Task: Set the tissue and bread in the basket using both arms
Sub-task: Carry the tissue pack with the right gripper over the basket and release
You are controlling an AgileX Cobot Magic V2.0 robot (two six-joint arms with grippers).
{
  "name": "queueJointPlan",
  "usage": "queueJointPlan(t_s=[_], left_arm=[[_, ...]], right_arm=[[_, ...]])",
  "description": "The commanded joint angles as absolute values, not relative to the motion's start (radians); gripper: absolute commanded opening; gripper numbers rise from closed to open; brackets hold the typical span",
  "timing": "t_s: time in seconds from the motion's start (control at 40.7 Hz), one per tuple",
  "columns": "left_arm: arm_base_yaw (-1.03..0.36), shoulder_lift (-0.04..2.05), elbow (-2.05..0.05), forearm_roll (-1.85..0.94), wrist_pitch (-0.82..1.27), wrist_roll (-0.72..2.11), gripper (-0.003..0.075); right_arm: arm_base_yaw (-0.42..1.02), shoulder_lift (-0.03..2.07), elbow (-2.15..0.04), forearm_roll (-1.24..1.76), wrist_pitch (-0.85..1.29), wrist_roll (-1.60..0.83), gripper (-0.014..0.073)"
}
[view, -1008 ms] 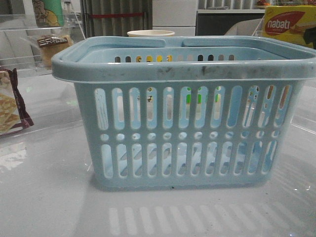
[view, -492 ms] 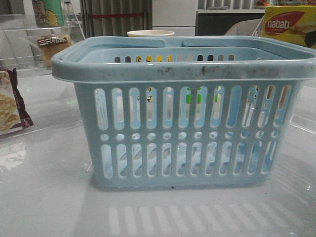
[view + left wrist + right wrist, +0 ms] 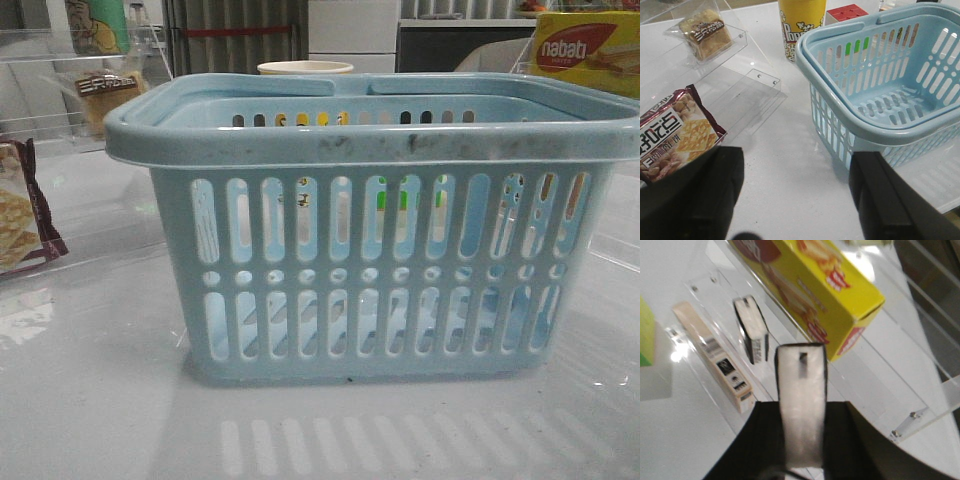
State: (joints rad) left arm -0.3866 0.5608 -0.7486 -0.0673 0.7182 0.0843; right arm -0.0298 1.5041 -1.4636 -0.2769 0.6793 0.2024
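- Left jaws (image 3: 795, 200) stand wide open from what I can see, with bare white tabletop (image 3: 785, 165) between the two dark fingers (image 3: 890, 200) and nothing held.
- Right jaws (image 3: 801, 410): I see the fingers closed, with the pale, dark-edged tissue packet held between them.
- On my left wrist feed the pale blue basket (image 3: 880, 125) stands upright on the tabletop, just beside the left arm's fingers, and its slotted floor is bare.
- I can see the bread (image 3: 706, 34) in its clear packet resting on a clear acrylic shelf (image 3: 735, 42), well apart from the basket.
- Below that shelf lies a maroon-edged cracker packet (image 3: 675, 137), close to the left arm's other finger.
- Behind the basket stands a yellow popcorn cup (image 3: 800, 25).
- On my right wrist feed another similar small packet stands on edge just beyond the held tissue, between a yellow Nabati box (image 3: 815, 290) and a long beige box (image 3: 715, 355).
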Motion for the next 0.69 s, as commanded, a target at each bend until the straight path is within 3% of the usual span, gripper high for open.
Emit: queueJointPlan(t_s=[0.0, 0.27, 0.664], left_arm=[[-0.394, 0.570, -0.778, -0.079, 0.636, 0.087, 0.0507], [-0.394, 0.570, -0.778, -0.079, 0.636, 0.087, 0.0507], [-0.394, 0.570, -0.778, -0.079, 0.636, 0.087, 0.0507]], right_arm=[[0.022, 1.350, -1.504, -0.292, 0.654, 0.205, 0.0192], [0.240, 1.165, -1.501, -0.165, 0.675, 0.204, 0.0192], [0.523, 1.312, -1.475, -0.154, 0.713, 0.204, 0.0192]])
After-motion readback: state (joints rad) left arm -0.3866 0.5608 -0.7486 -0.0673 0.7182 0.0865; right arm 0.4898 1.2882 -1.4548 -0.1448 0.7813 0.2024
